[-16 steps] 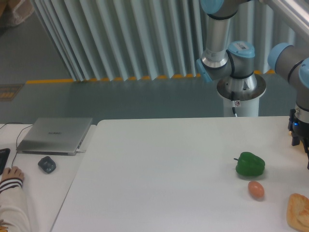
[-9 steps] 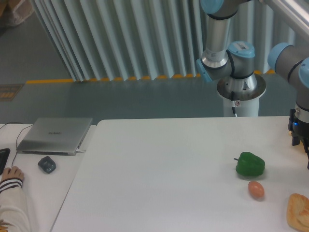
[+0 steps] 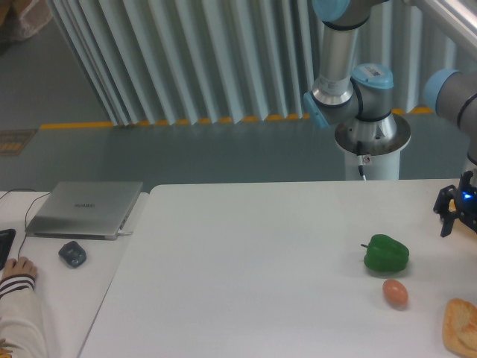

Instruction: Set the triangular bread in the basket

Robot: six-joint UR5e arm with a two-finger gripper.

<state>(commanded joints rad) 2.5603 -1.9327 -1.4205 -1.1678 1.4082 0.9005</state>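
Note:
The triangular bread (image 3: 461,327) is a flat golden-orange crusty piece at the bottom right corner of the white table (image 3: 246,276), partly cut off by the frame edge. My gripper (image 3: 456,215) is a black part with a blue light at the right edge. It hangs above the table behind the bread, and most of it is out of frame. Its fingers are not clear enough to tell if they are open or shut. No basket is in view.
A green pepper (image 3: 386,253) and a small brown egg (image 3: 395,292) lie left of the bread. A laptop (image 3: 86,208), a mouse (image 3: 72,253) and a person's hand (image 3: 18,270) are on the side table at the left. The arm's base (image 3: 370,134) stands behind the table.
The wrist and gripper have shifted slightly lower and turned at the right edge. The bread, egg and pepper have not moved.

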